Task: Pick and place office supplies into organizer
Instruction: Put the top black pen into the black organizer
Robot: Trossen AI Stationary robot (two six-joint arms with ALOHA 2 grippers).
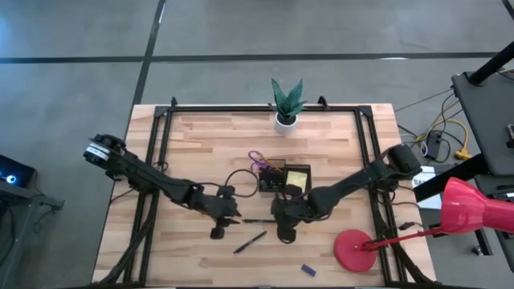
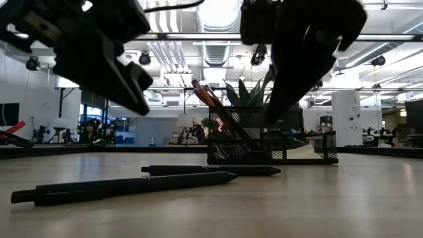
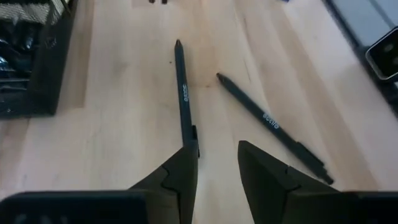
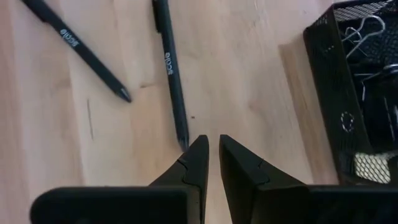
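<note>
**Two hands low over the pens in front of the organizer**

Both arms reach in toward the middle of the counter (image 1: 201, 144). The left hand (image 3: 217, 165) hovers right at the back end of one black pen (image 3: 185, 93), its fingers set a moderate gap apart with nothing between them; the pen lies just beside one finger, not clamped. A second black pen (image 3: 270, 121) lies at an angle close by, the two apart from each other. The right hand (image 4: 213, 158) sits over the tip of that first pen, its fingers drawn to a narrow slit, gripping nothing. Just beyond stands the black mesh organizer (image 1: 284, 178), with orange pens leaning out of one compartment and a yellow sticky-note pad (image 1: 297, 177) in the other. A small blue block (image 1: 307, 270) lies well apart near the counter's front edge, beside the red lamp (image 1: 357, 247). The potted plant (image 1: 287, 103) stands at the far edge
</note>
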